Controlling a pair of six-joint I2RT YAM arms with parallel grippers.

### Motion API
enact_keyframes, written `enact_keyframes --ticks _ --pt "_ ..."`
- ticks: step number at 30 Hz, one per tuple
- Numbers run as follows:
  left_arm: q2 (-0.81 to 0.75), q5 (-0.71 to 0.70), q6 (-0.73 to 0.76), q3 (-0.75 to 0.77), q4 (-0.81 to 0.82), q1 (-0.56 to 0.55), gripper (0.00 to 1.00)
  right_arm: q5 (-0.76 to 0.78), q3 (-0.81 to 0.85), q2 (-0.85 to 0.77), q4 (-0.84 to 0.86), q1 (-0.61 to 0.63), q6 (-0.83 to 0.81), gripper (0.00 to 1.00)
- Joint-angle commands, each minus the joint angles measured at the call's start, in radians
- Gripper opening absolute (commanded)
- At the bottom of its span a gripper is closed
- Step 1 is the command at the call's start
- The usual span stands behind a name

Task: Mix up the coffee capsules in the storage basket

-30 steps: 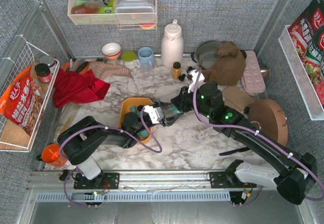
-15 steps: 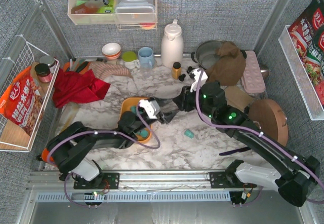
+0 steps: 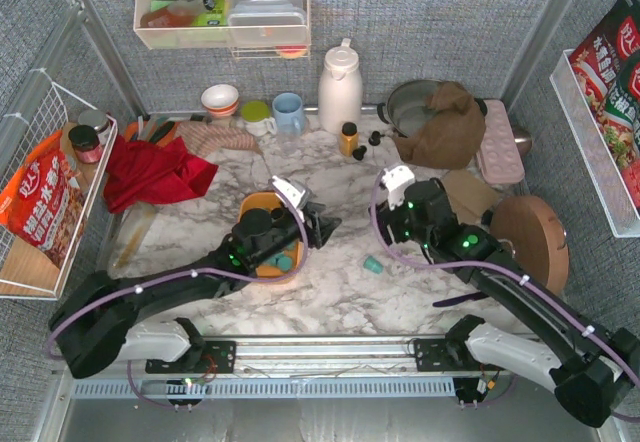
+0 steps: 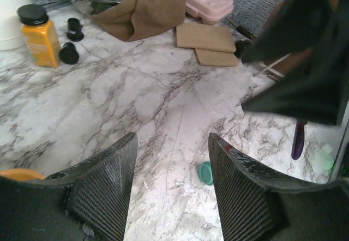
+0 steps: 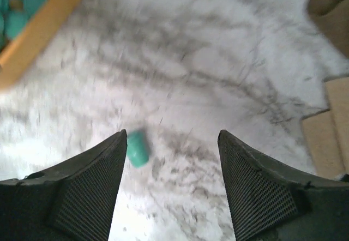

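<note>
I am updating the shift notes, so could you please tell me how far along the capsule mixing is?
Done: several teal coffee capsules sit in the storage basket; how well mixed cannot be told. In hand: nothing; the left gripper and right gripper are both open and empty above the marble table. Left: one teal capsule lies there, outside the basket, and likely needs returning.

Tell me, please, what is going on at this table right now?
Two robot arms are working around a shallow orange-yellow plastic basket that holds small teal coffee capsules on a marble table. The left gripper hangs just beside the basket and the right gripper hovers over bare marble. Both are open and hold nothing. One loose teal capsule lies on the table outside the basket, between the two arms.
</note>
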Motion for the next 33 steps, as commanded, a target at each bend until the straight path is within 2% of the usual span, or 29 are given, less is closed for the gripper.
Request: enact_keyframes --ticks 1,4,7,14,22,28,31,33 --pt "-0.096 -0.11 -0.053 0.044 -0.277 -0.001 0.64 -0.244 -0.061 0.01 -0.081 0.004 -0.18 0.72" --pt "-0.187 -0.209 -0.074 0.039 -0.391 -0.001 0.65 -0.355 -0.091 0.063 -0.089 0.01 -0.271 0.72" --pt "-0.294 -0.286 -0.074 -0.003 -0.428 -0.001 0.65 -0.385 -0.074 0.151 -0.12 0.017 -0.351 0.71" --pt "-0.486 -0.355 -0.084 -0.115 -0.462 -0.001 0.67 -0.375 -0.018 0.399 -0.16 0.02 -0.444 0.67" --pt "-0.59 -0.42 -0.064 -0.119 -0.577 -0.002 0.67 -0.34 -0.011 0.565 -0.105 0.037 -0.482 0.64" --pt "-0.648 -0.462 -0.063 -0.123 -0.621 -0.001 0.68 -0.317 0.01 0.618 -0.074 0.046 -0.489 0.46" --pt "-0.66 -0.443 -0.076 -0.141 -0.614 -0.001 0.69 -0.303 0.019 0.602 -0.07 0.049 -0.477 0.29" --pt "-0.66 -0.403 -0.075 -0.161 -0.579 -0.001 0.69 -0.296 0.026 0.578 -0.063 0.048 -0.457 0.2"
